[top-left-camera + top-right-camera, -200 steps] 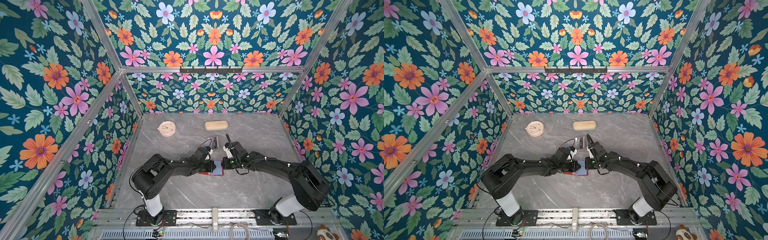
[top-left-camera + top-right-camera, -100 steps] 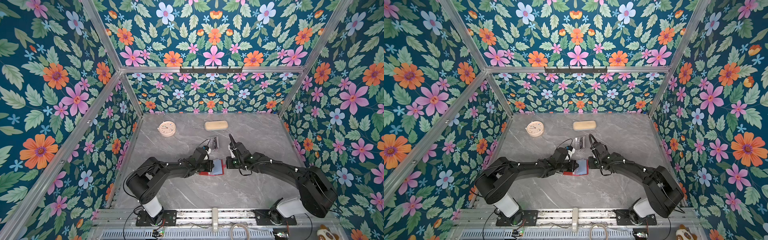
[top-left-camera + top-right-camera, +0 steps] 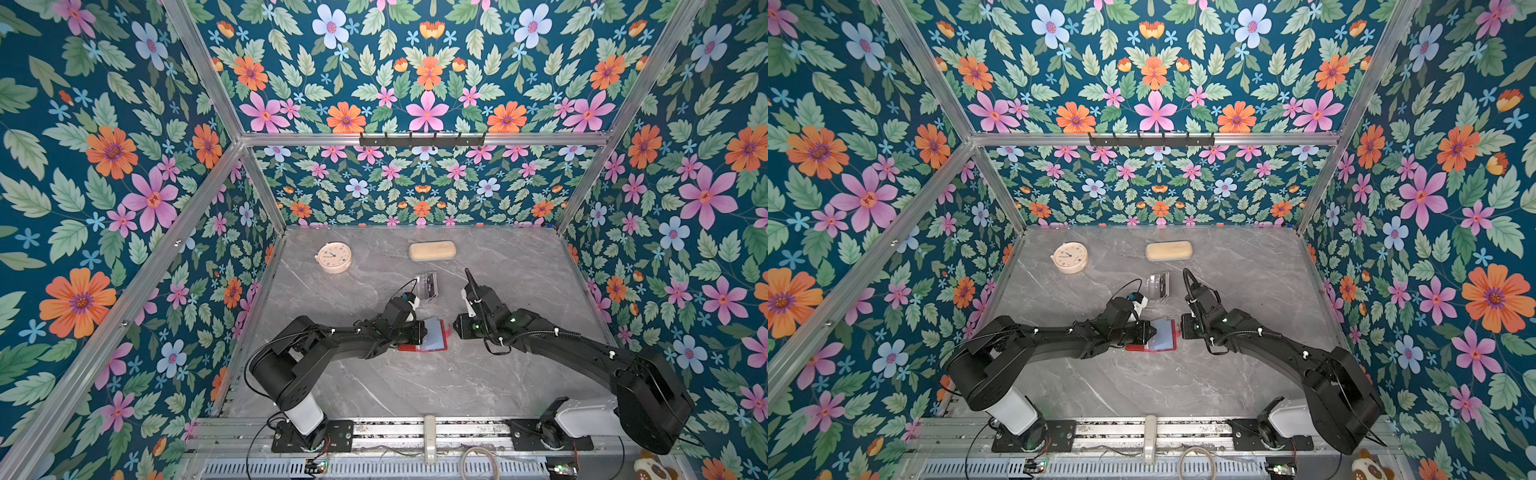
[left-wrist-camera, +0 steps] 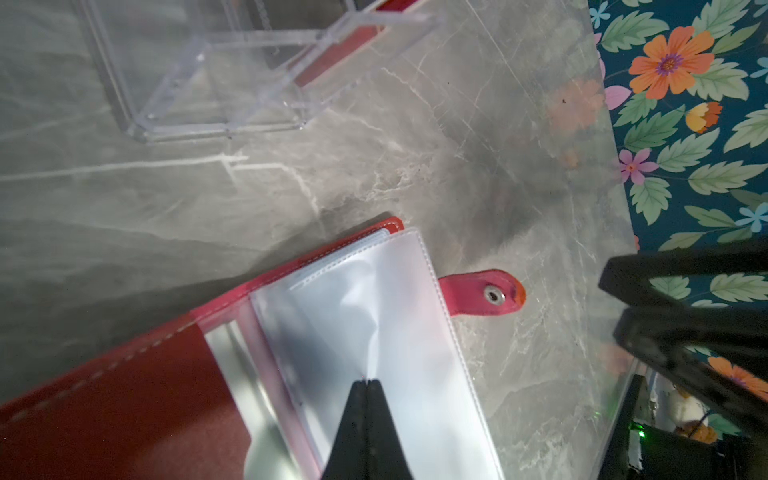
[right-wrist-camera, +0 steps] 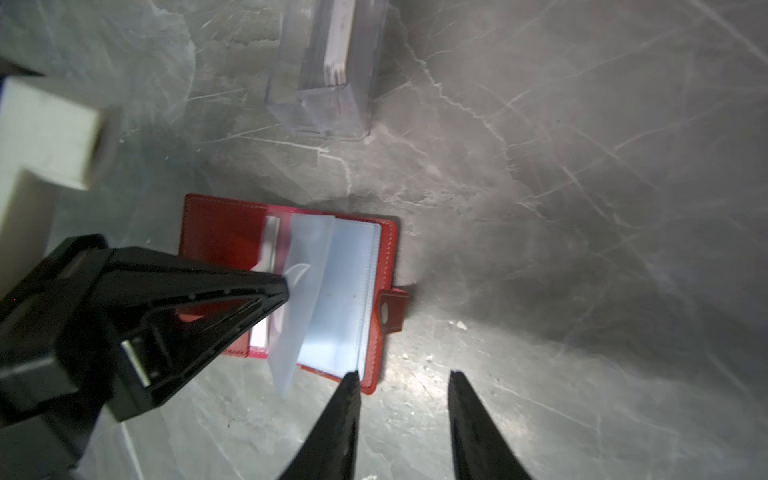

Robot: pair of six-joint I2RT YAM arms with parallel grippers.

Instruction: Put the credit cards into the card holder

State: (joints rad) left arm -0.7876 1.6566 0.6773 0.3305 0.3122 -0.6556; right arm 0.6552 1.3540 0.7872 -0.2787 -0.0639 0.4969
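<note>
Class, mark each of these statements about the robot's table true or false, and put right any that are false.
1. The card holder lies open on the table. True.
2. The right gripper grips a card. False: its jaws stand apart with nothing between them.
3. The left gripper is shut on a clear sleeve of the holder. True.
4. The credit cards lie flat on the table. False: they stand on edge in the clear stand.
5. The clock sits between the holder and the arm bases. False: it sits beyond the holder, near the back wall.
</note>
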